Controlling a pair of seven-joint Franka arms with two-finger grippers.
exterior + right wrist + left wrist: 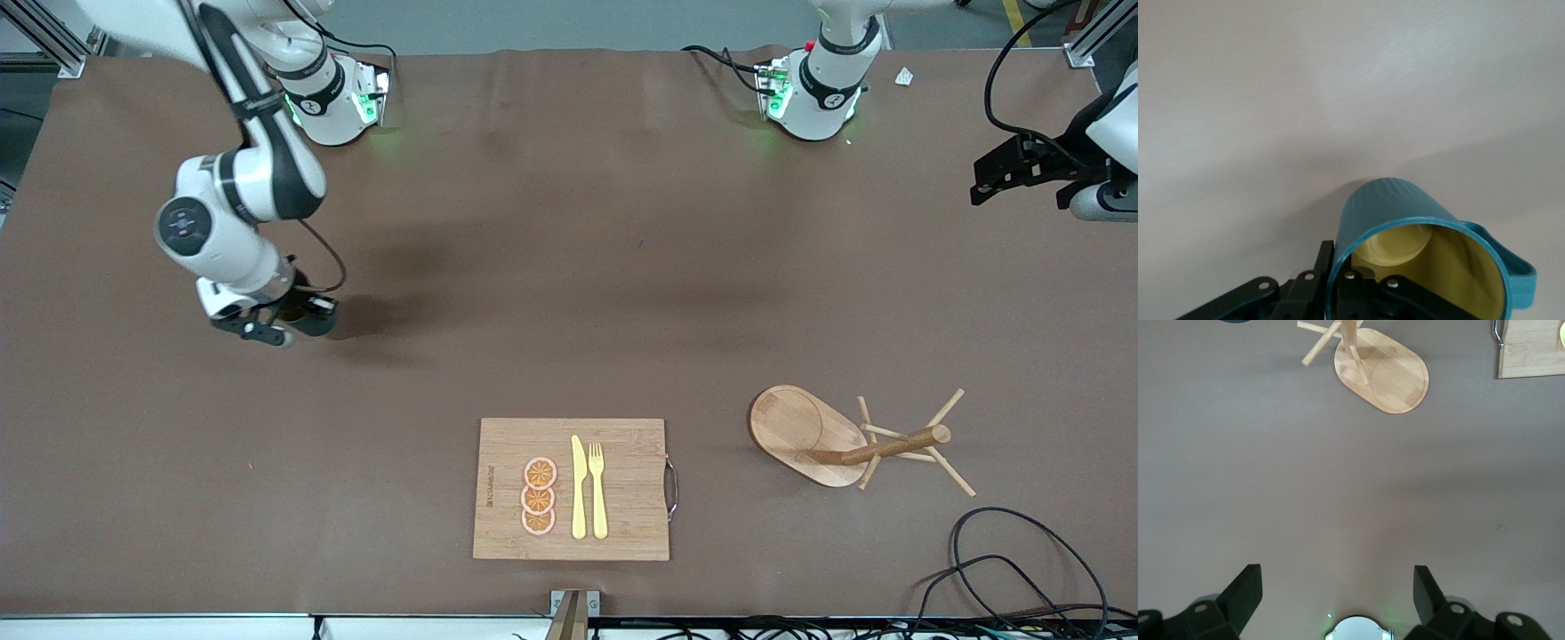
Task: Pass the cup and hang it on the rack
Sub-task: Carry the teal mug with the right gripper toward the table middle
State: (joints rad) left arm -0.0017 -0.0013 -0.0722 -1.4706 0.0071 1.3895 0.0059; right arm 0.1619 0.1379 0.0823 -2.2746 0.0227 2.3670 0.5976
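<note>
Brown table [569, 267] with rack [805, 436], cutting board [622, 524], cables [1022, 569].

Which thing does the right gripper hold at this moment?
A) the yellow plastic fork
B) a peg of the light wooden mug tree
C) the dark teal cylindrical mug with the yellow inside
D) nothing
C: the right wrist view shows the right gripper shut on the rim of the dark teal cylindrical mug, one finger inside it.

1. The cup [1405, 220] is showing dark teal outside with fine ribs, yellow inside.
2. The rack [818, 436] is showing light wood.
3. The table [533, 293] is showing brown.
4. The knife [579, 487] and fork [597, 489] are showing yellow.
</note>
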